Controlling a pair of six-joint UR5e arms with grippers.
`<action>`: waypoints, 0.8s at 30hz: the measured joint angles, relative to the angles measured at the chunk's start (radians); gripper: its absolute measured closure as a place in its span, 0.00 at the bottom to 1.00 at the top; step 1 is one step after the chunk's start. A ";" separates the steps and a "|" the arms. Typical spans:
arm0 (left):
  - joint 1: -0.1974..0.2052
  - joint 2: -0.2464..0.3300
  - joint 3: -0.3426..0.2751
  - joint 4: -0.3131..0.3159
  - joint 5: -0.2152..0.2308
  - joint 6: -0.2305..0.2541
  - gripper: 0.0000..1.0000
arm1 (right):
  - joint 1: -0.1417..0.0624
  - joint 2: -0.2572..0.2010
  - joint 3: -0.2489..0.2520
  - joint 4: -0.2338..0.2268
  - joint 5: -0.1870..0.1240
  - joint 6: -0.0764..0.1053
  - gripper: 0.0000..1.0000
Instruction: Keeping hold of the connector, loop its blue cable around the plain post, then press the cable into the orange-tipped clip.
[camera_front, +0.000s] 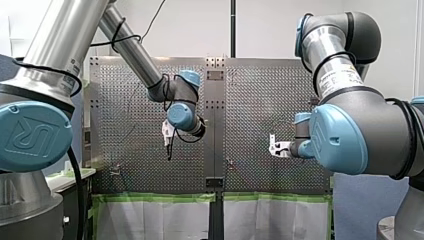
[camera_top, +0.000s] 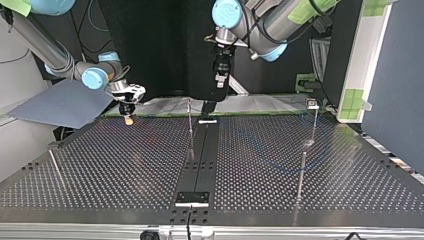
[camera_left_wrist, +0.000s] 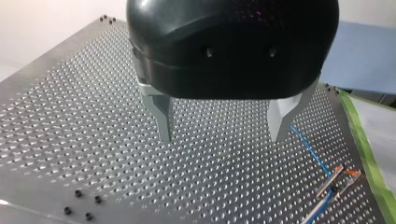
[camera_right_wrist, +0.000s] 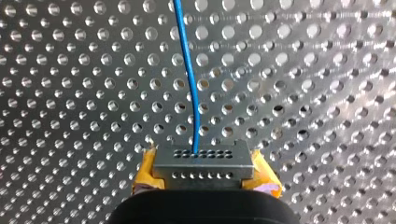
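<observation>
Yellow-padded, my right hand is closed on the connector, squeezing its two short ends so that the face with the rows of holes looks forward. The blue cable leaves that face and runs straight ahead over the perforated surface. Held this way, the lead is probably free to be steered without twisting in the grip. In the top view this hand sits at about ten o'clock, with its fingers pointing down and low over the surface's far edge.

My left hand hangs at the top view's twelve o'clock, well above the surface. Its metal fingers point straight down, spread wide and holding nothing, likely waiting to press the cable home.

Seen from the left wrist, the cable passes beside the left hand and runs on to the orange-tipped clip. A slim metal pin stands just beside the clip and may be the plain post. I cannot tell whether the cable is looped around the pin or seated in the clip.
</observation>
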 joint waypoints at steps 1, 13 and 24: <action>0.001 0.009 -0.009 0.000 -0.005 0.001 0.00 | 0.002 -0.001 0.000 0.005 0.009 0.003 0.01; 0.014 0.129 -0.127 0.001 -0.022 0.028 0.00 | 0.023 -0.003 0.000 0.027 0.123 0.014 0.01; 0.014 0.164 -0.144 0.002 -0.021 0.032 0.00 | 0.024 -0.003 0.000 0.020 0.160 0.019 0.01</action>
